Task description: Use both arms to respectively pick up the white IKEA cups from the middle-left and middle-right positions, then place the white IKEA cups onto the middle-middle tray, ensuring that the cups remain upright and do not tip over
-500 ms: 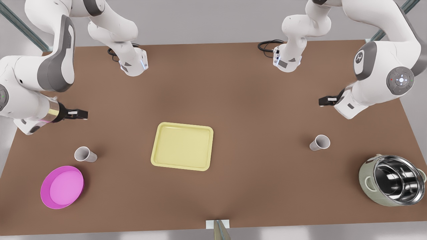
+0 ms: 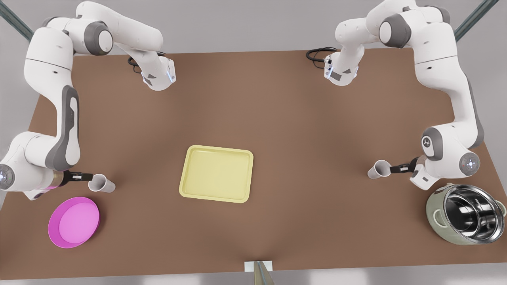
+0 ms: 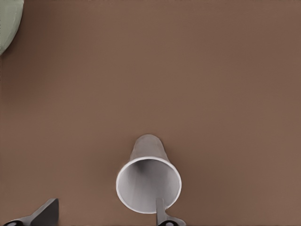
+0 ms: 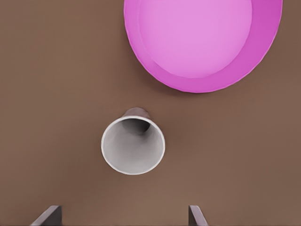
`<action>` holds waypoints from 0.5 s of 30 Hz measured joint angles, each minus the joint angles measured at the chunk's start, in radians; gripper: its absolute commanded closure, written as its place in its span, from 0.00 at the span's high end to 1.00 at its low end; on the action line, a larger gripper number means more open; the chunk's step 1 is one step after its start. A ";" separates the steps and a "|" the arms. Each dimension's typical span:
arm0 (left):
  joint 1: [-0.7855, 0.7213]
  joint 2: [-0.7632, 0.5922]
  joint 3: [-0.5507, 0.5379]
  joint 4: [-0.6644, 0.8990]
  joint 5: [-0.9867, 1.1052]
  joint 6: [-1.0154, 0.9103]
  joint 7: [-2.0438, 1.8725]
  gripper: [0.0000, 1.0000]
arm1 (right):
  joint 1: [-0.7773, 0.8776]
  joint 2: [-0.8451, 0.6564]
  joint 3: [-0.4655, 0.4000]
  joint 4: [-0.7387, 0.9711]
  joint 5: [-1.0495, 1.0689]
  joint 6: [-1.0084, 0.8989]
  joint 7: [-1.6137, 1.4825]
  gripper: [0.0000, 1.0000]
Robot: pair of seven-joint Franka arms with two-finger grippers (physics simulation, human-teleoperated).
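Observation:
Two white IKEA cups stand upright on the brown table. One cup is at the front view's right, and my left gripper is right beside it, open. One of its fingertips overlaps the cup's rim. The other cup stands at the front view's left. My right gripper is next to it, open, its fingers spread wider than the cup and not touching it. The pale-yellow tray lies bare in the middle.
A magenta plate lies close to the cup at the front view's left. A steel pot stands near the table's corner at the front view's right. Both arm bases are at the far edge.
Both arms have swung toward the table's near side and come down. Each gripper now sits right beside its cup instead of well behind it. The cups have not moved.

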 measured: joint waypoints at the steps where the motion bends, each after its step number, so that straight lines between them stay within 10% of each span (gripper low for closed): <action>1: 0.001 0.001 0.001 -0.030 -0.001 0.033 0.011 1.00 | -0.004 -0.003 0.001 -0.033 0.008 0.040 -0.010 1.00; 15: -0.006 0.007 0.013 -0.211 -0.006 0.268 0.103 1.00 | -0.051 0.017 -0.002 -0.185 0.074 0.305 -0.108 1.00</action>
